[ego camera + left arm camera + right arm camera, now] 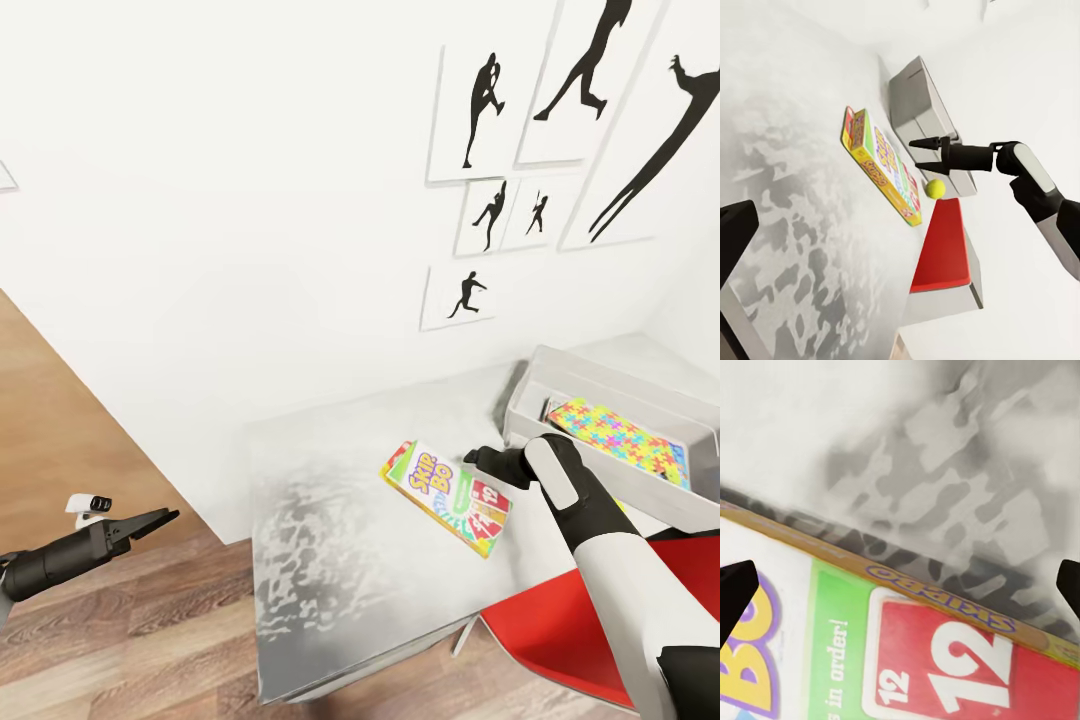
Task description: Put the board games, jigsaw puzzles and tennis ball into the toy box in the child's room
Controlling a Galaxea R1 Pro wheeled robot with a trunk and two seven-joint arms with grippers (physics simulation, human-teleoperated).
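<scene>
Hovering over the board game on the table, the right gripper was spread open, so next it probably needed lowering to grab it.

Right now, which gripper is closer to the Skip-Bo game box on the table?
Right. The right gripper hovers open just above the Skip-Bo game box; the left gripper is far off, beyond the table edge, over the floor.

Board game on table, toy box to its right, jigsaw puzzle inside
</scene>
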